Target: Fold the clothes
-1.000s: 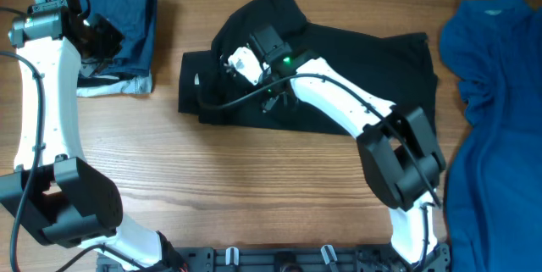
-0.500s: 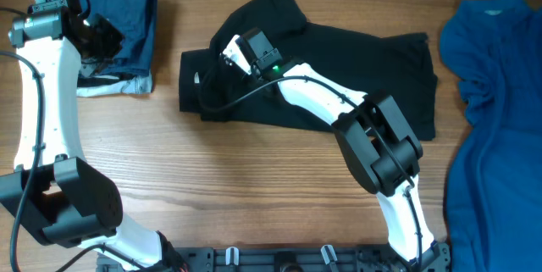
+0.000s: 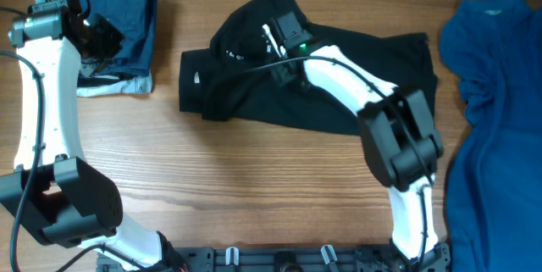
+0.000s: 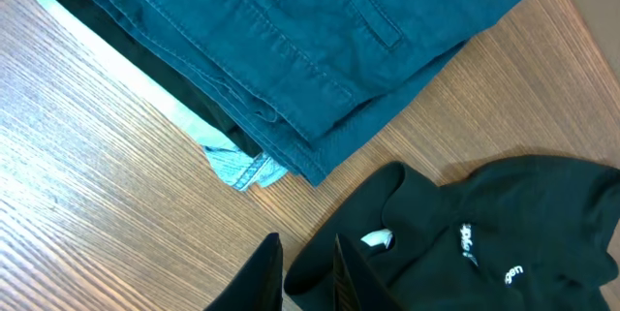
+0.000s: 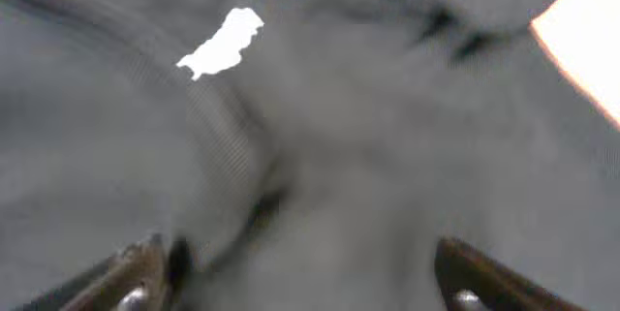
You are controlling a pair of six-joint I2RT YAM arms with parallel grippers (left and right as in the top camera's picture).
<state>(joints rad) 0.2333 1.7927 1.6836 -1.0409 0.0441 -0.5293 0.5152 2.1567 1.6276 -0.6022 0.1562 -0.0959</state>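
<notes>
While the black polo point(image 3: 313, 81) lies spread mid-table, the right gripper point(image 3: 273, 36) sits over its upper part, jaws apart with dark fabric filling the right wrist view, not visibly clamped. A navy folded shirt point(image 3: 127, 30) rests at the far left corner, where the left gripper point(image 4: 305, 270) hovers beside it, fingers nearly together, empty. A bright blue shirt point(image 3: 495, 128) lies heaped along the right edge of the wooden table point(image 3: 254, 187).

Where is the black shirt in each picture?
Overhead: the black shirt lies mid-table, under the right gripper.
Left wrist: bottom right, below the folded navy shirt.
Right wrist: fills the blurred view.
Shared landmark: its white neck label.
</notes>
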